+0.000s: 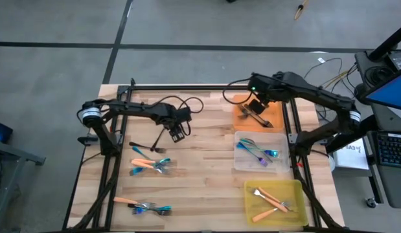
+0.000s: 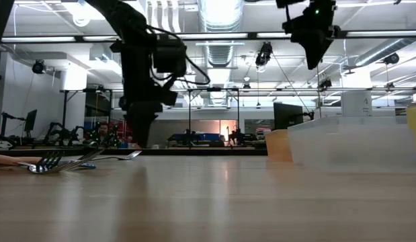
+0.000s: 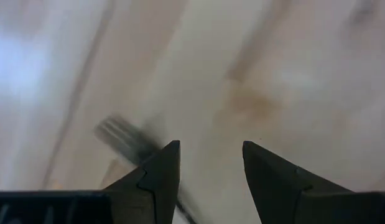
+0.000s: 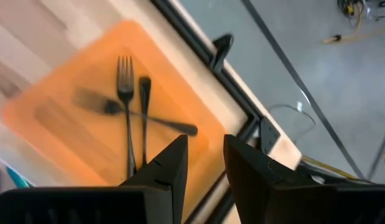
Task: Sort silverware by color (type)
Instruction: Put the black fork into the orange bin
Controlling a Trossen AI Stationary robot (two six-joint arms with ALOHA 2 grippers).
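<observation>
My left gripper [image 1: 177, 134] hangs open and empty over the wood table, just right of dark-handled forks [image 1: 151, 146] lying flat; silver tines [image 3: 125, 138] show beside its finger in the left wrist view. My right gripper [image 1: 255, 107] is open and empty above the orange tray [image 1: 273, 120], where dark-handled forks [image 4: 127, 118] lie crossed. Blue-handled forks [image 1: 257, 151] lie in the clear tray [image 1: 242, 163]. Orange-handled forks [image 1: 273, 197] lie in the yellow tray [image 1: 296, 212]. Loose orange and blue forks lie at the left middle [image 1: 149, 166] and the near left [image 1: 143, 206].
The three trays stand in a row along the table's right side. A black frame [image 1: 187, 88] runs along the far edge and down both sides. Bare wood lies between the loose forks and the trays. In the low view the forks [image 2: 60, 161] lie at the left.
</observation>
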